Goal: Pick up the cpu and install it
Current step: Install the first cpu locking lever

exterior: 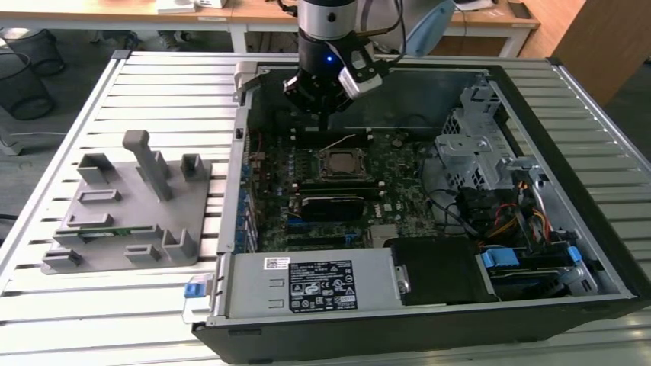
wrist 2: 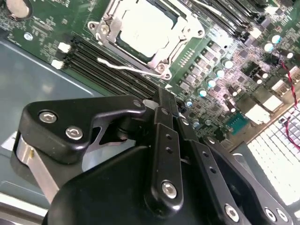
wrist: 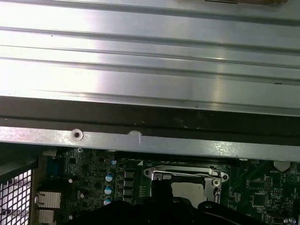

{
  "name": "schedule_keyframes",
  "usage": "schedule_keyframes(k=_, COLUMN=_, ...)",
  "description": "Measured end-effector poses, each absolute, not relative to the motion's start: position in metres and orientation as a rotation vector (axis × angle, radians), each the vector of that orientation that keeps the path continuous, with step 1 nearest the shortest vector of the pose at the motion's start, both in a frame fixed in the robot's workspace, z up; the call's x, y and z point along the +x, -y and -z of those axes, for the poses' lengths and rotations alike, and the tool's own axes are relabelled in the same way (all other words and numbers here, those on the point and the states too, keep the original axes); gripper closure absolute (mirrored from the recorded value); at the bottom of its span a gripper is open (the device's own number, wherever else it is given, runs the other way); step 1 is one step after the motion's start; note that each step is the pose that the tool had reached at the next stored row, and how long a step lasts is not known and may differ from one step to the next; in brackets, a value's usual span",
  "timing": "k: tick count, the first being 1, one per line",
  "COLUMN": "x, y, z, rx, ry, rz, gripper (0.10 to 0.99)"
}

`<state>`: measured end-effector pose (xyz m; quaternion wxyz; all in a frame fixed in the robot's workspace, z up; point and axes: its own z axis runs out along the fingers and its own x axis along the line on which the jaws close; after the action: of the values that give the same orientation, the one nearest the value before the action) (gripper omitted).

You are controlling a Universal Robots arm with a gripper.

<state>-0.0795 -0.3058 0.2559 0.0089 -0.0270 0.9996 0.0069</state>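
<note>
The cpu [exterior: 341,162] lies flat in the motherboard socket inside the open computer case, its silver top ringed by the metal socket frame. In the second wrist view the cpu [wrist 2: 145,26] shows bright, with a thin wire lever [wrist 2: 126,68] along one side of the socket. The first wrist view catches part of the cpu [wrist: 187,190] behind the frame. My gripper [exterior: 323,124] hangs just above the board, beyond the socket's far side and apart from the chip. Its black fingers [wrist 2: 165,122] are shut together with nothing between them.
A grey plastic fixture tray [exterior: 133,206] stands on the slatted table at the exterior view's left. Inside the case [exterior: 236,191] are a black block [exterior: 331,206] just below the socket, the power supply [exterior: 305,286] in front, and a drive cage [exterior: 478,145] with cables at the right.
</note>
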Motion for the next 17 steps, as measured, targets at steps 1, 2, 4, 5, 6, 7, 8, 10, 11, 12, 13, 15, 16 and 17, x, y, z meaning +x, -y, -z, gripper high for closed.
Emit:
schedule_keyframes(k=1, x=-0.079, y=0.306, z=-0.256, rx=-0.084, ry=-3.123, rz=-0.021, gripper=0.980)
schedule_keyframes(k=2, x=-0.079, y=0.306, z=-0.256, rx=-0.084, ry=-3.123, rz=-0.021, gripper=0.980)
schedule_keyframes(k=4, x=-0.079, y=0.306, z=-0.256, rx=-0.084, ry=-3.123, rz=-0.021, gripper=0.980)
schedule_keyframes(k=5, x=-0.075, y=0.306, z=-0.256, rx=-0.084, ry=-3.122, rz=-0.021, gripper=0.980)
schedule_keyframes(k=6, x=-0.072, y=0.306, z=-0.255, rx=-0.084, ry=-3.122, rz=-0.022, gripper=0.980)
schedule_keyframes(k=7, x=-0.070, y=0.306, z=-0.255, rx=-0.084, ry=-3.123, rz=-0.022, gripper=0.980)
schedule_keyframes(k=8, x=-0.068, y=0.306, z=-0.255, rx=-0.084, ry=-3.122, rz=-0.022, gripper=0.980)
schedule_keyframes(k=10, x=-0.067, y=0.306, z=-0.255, rx=-0.084, ry=-3.123, rz=-0.022, gripper=0.980)
schedule_keyframes(k=11, x=-0.067, y=0.306, z=-0.255, rx=-0.077, ry=-3.123, rz=-0.021, gripper=0.980)
schedule_keyframes(k=12, x=-0.067, y=0.307, z=-0.253, rx=-0.076, ry=-3.123, rz=-0.022, gripper=0.980)
schedule_keyframes(k=13, x=-0.067, y=0.307, z=-0.253, rx=-0.076, ry=-3.123, rz=-0.022, gripper=0.980)
schedule_keyframes(k=15, x=-0.067, y=0.307, z=-0.253, rx=-0.075, ry=-3.123, rz=-0.022, gripper=0.980)
schedule_keyframes(k=16, x=-0.067, y=0.307, z=-0.253, rx=-0.076, ry=-3.123, rz=-0.022, gripper=0.980)
schedule_keyframes(k=17, x=-0.067, y=0.308, z=-0.253, rx=-0.076, ry=-3.123, rz=-0.022, gripper=0.980)
